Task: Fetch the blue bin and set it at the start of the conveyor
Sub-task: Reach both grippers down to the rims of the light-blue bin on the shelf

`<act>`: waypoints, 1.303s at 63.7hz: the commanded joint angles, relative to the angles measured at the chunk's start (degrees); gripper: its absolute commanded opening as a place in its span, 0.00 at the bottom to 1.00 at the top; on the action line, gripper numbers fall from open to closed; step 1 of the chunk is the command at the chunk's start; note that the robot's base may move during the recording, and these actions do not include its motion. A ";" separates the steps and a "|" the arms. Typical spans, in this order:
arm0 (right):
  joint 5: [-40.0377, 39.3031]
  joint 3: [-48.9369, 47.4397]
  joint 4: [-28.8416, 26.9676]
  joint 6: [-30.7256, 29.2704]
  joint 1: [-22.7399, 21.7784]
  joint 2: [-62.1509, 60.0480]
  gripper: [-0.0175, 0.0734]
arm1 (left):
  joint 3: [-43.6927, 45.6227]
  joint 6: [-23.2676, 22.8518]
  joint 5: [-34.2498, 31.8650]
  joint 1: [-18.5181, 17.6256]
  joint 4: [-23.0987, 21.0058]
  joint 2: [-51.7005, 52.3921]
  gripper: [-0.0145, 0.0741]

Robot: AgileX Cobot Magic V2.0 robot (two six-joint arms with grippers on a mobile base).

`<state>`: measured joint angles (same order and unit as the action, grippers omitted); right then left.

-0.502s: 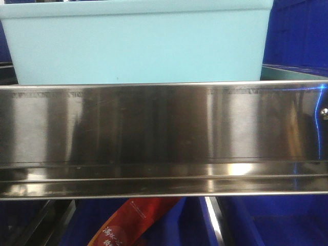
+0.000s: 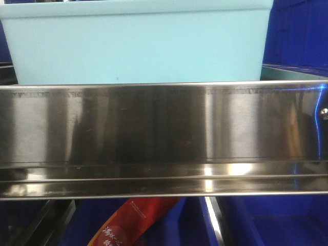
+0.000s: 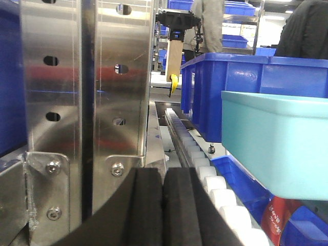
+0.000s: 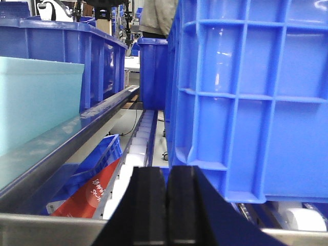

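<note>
Spotted white writing on a red packet [image 2: 134, 221] low down in the front view, cut off at the edge and too blurry to read. Found the same kind of white writing on it in the right wrist view, too small to read there as well.

Looked over a long shiny steel rail [image 2: 164, 133] stretching right across the front view and hiding the bottom of the blue bin [image 2: 138, 48]. Saw dark blue crates [image 2: 300, 31] behind the bin and more dark blue plastic under the rail. From the left wrist, met a tall steel post [image 3: 61, 102] with bolts and small holes close by on the left. Saw a row of white rollers [image 3: 202, 171] running away down the middle and a near crate [image 3: 241, 87] just behind the bin. Noticed a person in grey [image 3: 211, 20] and a person in black [image 3: 307, 36] far off at the back. From the right wrist, faced a big crate [image 4: 246, 102] with ribs, filling most of the right side.

Found the blue bin pale aqua, smooth on its sides, with a thin rim on top. Saw it sitting just behind the steel rail, straight ahead and near. Saw it off to the right of the left hand [image 3: 163, 205] and off to the left of the right hand [image 4: 166, 205], touched by neither.

Found the black pads of the left hand pressed together, with nothing between them. Found the right hand pressed together the same way, holding nothing.
</note>
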<state>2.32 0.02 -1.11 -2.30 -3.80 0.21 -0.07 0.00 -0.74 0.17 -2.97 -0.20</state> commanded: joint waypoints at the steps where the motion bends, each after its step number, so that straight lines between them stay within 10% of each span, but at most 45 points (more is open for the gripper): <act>1: -0.60 -0.02 -0.17 -0.24 -0.32 -0.21 0.02 | 0.07 -0.34 -1.26 0.12 0.14 0.20 0.04; 37: -3.30 -1.56 -0.02 -0.24 -0.32 -0.21 0.02 | 2.08 0.00 0.13 0.12 1.19 0.20 0.04; 83: 29.42 -40.40 -0.17 -0.24 -0.32 21.95 0.02 | 43.45 0.00 30.28 0.12 6.31 -28.57 0.04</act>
<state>28.79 -35.52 -1.11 -2.30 -3.80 17.20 38.26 0.00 25.03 0.17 3.05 -23.49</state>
